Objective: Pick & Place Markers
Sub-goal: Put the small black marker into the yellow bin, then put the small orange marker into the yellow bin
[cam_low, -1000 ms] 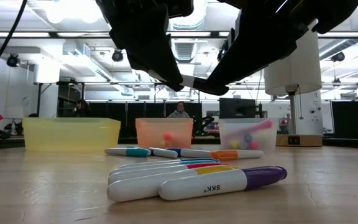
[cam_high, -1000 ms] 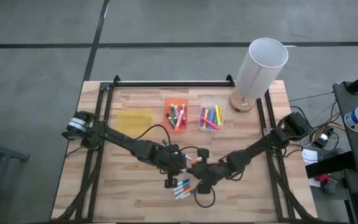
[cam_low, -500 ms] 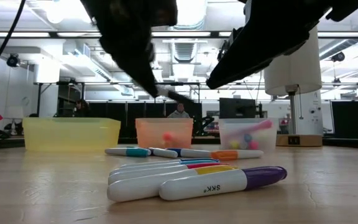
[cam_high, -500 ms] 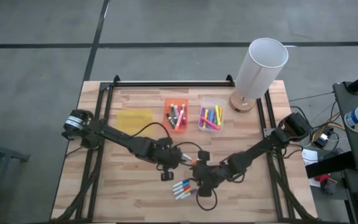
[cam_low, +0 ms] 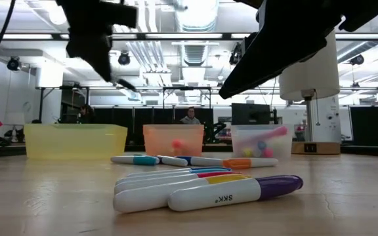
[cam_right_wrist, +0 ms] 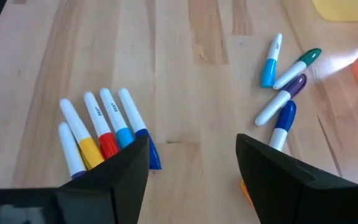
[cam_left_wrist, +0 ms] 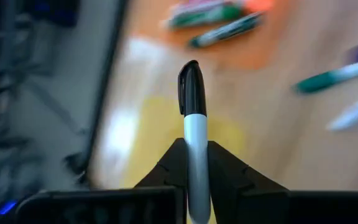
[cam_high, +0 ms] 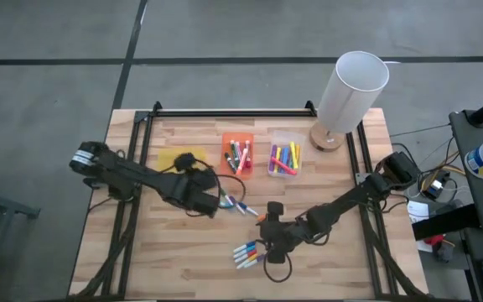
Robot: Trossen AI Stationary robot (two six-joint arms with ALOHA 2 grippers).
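Observation:
My left gripper [cam_high: 214, 198] hangs above the table, between the yellow bin [cam_high: 181, 161] and the table's middle. It is shut on a white marker with a black cap [cam_left_wrist: 194, 124]. My right gripper [cam_right_wrist: 191, 168] stands open over bare wood near the front middle [cam_high: 268, 243], touching nothing. On one side of it a row of several markers [cam_right_wrist: 101, 134] lies flat on the table. On its other side lies a loose group of markers [cam_right_wrist: 284, 81]. More markers lie in the orange bin [cam_high: 223, 168] and the clear bin [cam_high: 300, 168]. My left gripper pinches the marker's white barrel [cam_left_wrist: 196, 146] between its two fingers. The marker lies along the fingers, and its black cap [cam_left_wrist: 190, 87] sticks out past their tips. In the low view the marker [cam_low: 126, 84] slants down from the gripper, lifted clear of the table.
A lamp with a white shade [cam_high: 355, 88] stands at the far right corner. The three bins stand in a row at the far side. A black frame rail [cam_high: 225, 112] runs along the far edge. A person [cam_low: 189, 118] sits in the room behind.
The two grippers met at the marker over the table's middle. My left gripper has since carried it up and toward the table's left and far edges, nearing the yellow bin. My right gripper no longer touches the marker and has kept its place.

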